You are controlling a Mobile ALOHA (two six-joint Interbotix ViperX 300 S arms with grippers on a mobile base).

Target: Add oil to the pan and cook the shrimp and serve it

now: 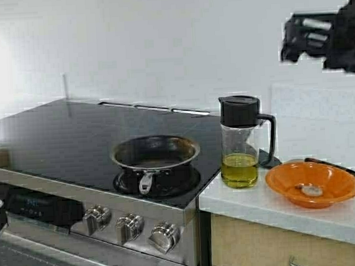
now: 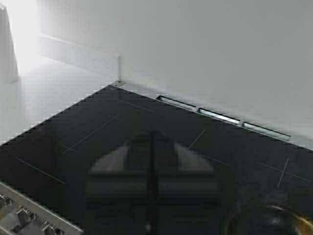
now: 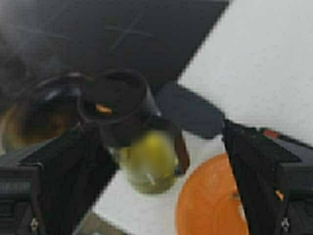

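1. the stove is the biggest thing here, a black glass cooktop with a steel front and a row of knobs along its near edge; white wall runs behind it.
2. to its right is a pale countertop over a wooden cabinet front.
3. the pan sits on the front right burner, steel outside, dark inside, its short handle pointing toward the knobs.
4. the right gripper hangs high by the wall, above the counter and well apart from everything; from the right wrist view its fingers are spread wide, grasping nothing, with the dispenser below between them.
5. the orange bowl rests on the counter just right of the dispenser.
6. the oil fills only the bottom of a tall clear dispenser with black lid and handle, standing upright at the counter's left edge, beside the pan.
7. the shrimp, small and pale, lies in the orange bowl.
8. the left gripper is held high, shut on nothing.
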